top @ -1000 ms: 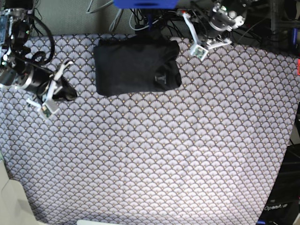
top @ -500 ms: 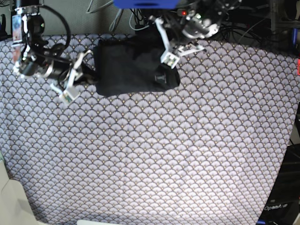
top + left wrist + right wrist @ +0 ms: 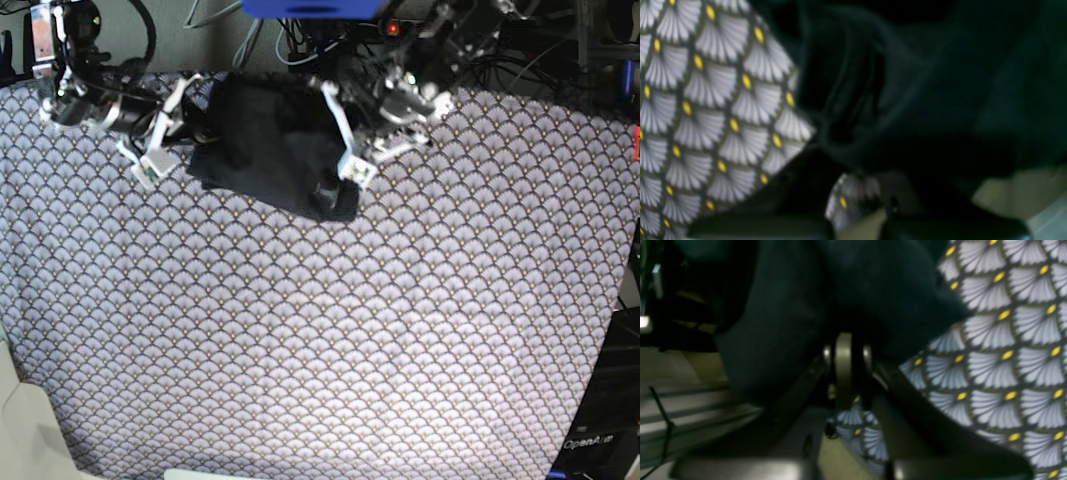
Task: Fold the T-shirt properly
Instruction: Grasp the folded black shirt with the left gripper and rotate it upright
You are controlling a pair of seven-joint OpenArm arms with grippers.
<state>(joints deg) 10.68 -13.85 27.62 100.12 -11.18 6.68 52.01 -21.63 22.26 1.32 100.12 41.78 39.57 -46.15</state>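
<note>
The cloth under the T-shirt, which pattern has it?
Pale grey scallops with yellow dots on the tablecloth; right wrist view shows it best.

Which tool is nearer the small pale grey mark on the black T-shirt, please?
Left. The left tool is at the T-shirt's edge close beside the mark; the right tool is at the opposite edge.

black T-shirt point(image 3: 270, 150), grey scallop-patterned cloth point(image 3: 350, 340)

We see a table covered by a grey scallop-patterned cloth point(image 3: 330, 340) with small yellow dots at the scallop bases. The cloth spans nearly the whole base view. Lying on it near the far edge, left of centre, is the T-shirt point(image 3: 275, 160), a black bundle of folds. At the near-left corner the bare pale tabletop point(image 3: 25, 425) shows.
</note>
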